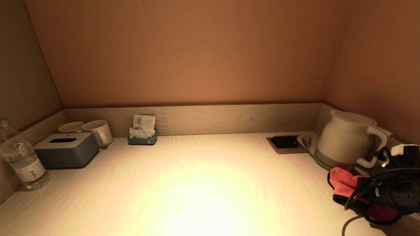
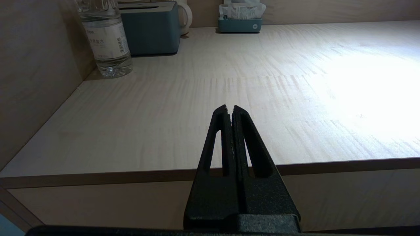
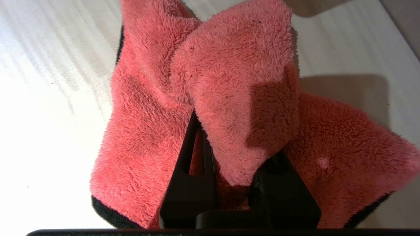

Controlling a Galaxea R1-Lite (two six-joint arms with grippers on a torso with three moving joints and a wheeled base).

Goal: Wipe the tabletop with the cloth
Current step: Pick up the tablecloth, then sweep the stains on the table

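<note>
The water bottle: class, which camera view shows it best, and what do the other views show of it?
The head view shows the whole water bottle, cap to base, standing at the tabletop's left edge beside the tissue box. The left wrist view shows its label closer, but its top is cut off. The right wrist view shows none of it, only the cloth.
</note>
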